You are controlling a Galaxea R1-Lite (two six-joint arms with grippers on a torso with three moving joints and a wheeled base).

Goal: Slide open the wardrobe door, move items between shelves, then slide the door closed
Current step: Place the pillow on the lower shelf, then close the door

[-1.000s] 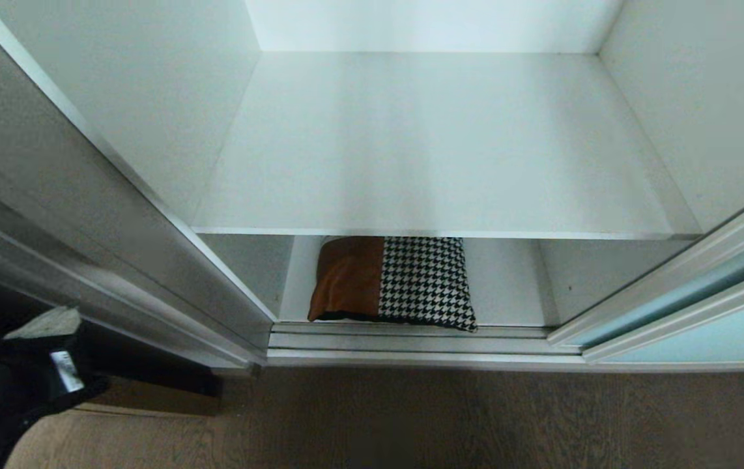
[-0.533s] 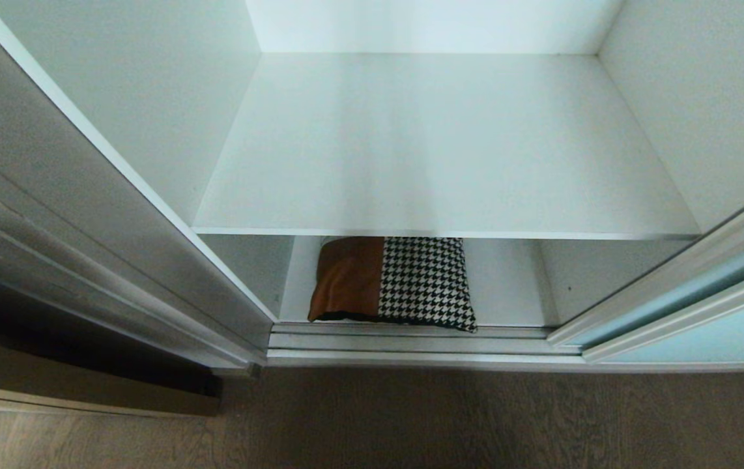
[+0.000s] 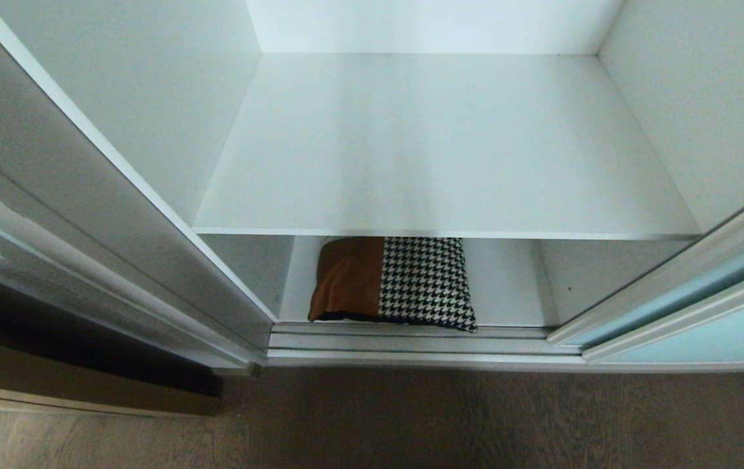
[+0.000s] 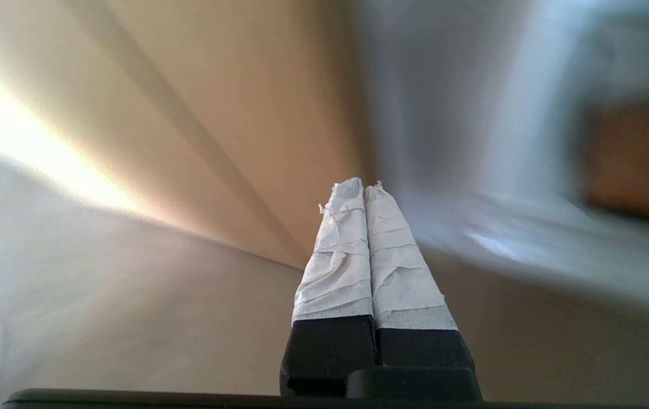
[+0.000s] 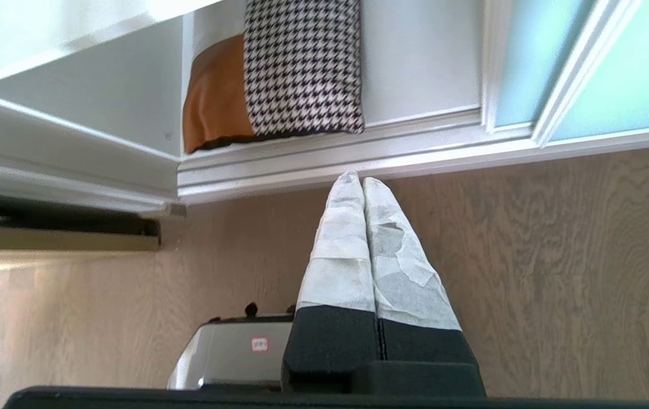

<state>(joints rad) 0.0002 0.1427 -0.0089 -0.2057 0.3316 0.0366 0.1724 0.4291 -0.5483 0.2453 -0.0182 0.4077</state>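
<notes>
Door stands open; tan-and-houndstooth patchwork pillow point(image 3: 390, 282) lies at six o'clock below the white shelf board point(image 3: 437, 150); right gripper point(image 5: 363, 180), fingers together, should spread before reaching; left gripper point(image 4: 363, 184) likewise pressed together.

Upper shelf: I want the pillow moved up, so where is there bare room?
The whole upper shelf is bare between its side walls and back. Below, the pillow fills the lower shelf's middle front; bare strips flank it.
</notes>
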